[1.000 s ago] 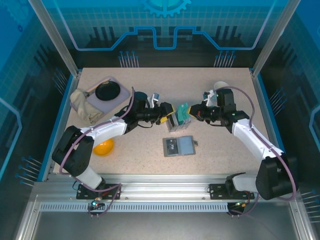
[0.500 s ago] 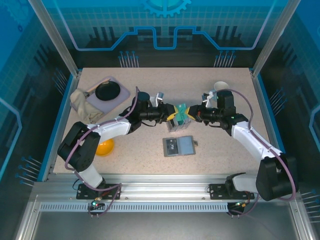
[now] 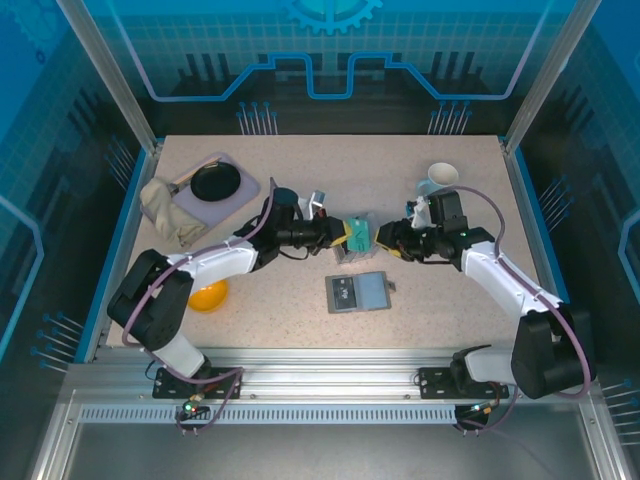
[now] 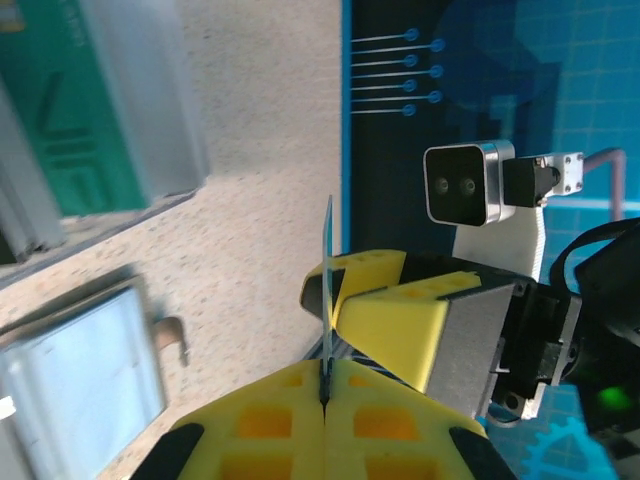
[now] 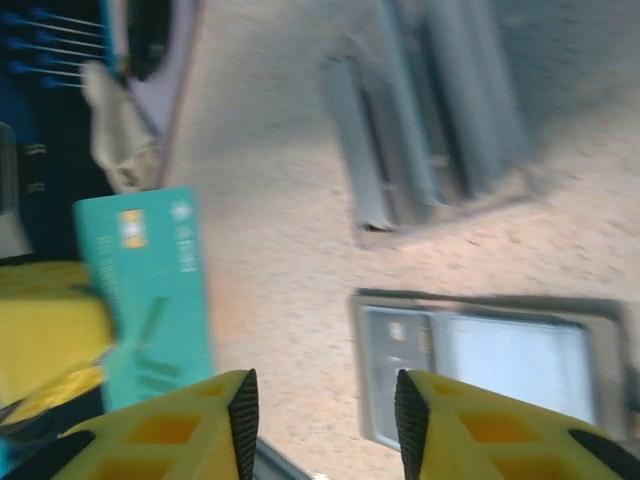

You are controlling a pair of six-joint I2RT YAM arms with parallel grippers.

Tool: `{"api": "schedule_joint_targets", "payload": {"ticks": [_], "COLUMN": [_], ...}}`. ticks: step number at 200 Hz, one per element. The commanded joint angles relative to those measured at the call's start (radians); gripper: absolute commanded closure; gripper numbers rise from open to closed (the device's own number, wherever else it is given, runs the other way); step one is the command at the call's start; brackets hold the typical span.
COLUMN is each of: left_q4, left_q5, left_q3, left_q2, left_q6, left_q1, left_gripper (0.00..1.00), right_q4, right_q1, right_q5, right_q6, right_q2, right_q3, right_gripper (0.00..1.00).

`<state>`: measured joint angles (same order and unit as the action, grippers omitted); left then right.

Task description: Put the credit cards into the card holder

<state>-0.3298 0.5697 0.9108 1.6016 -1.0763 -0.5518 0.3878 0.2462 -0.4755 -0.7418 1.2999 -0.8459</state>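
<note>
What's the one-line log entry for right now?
left tool shut on teal card | right tool open | card holder open on table

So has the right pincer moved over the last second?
Yes. In the top view the right pincer has pulled back from the mug, toward the card holder.

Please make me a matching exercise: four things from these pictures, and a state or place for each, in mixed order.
1 teal card
2 card holder
3 right gripper
4 light blue cup

A lying open on the table
B toward the table's far right
C pinched in the left gripper
D open, holding nothing

Pairs: 1-C, 2-A, 3-D, 4-B
</note>
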Motion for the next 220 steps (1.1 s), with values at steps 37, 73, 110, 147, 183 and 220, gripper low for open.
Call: {"api": "schedule_joint_targets", "payload": {"ticks": [37,73,110,147,183,220], "left_q4": [0.097,0.06,0.041,-0.018,-0.046,-0.068], "left_q5": [-0.15,-0.205,-0.252,-0.283,-0.31,-0.32], "left_q3": [-0.135,-0.166,-0.17,-0.207,-0.251,-0.273], "left_q2": [-0.038,0.008,0.057,0.096,0.088,0.067], "left_q6": [0.104,0.096,0.115,0.119,0.11,0.114], "left_q1": [-0.103,-0.159,-0.197,-0.21,-0.218,-0.217], "left_gripper": [1.0,1.0,1.0,1.0,1.0,1.0], "right_q4": [0.278,0.308,0.286,0.244,0.218,0.208], "right_q1": [0.154,0.224,0.238,0.224,0.2,0.193], "right_q5": [0.385,0.469,0.469,0.424,0.402,0.405], "right_q6": [0.19,0.203,0.212,0.216,0.211,0.21], "right_q2": [0.13,0.215,0.26,0.272,0.286,0.298], "right_q3": [-0.027,-0.062,-0.048,-0.027,0.017,0.028], "right_gripper": [0.41,0.4,0.41,0.47,0.57,0.64]}}
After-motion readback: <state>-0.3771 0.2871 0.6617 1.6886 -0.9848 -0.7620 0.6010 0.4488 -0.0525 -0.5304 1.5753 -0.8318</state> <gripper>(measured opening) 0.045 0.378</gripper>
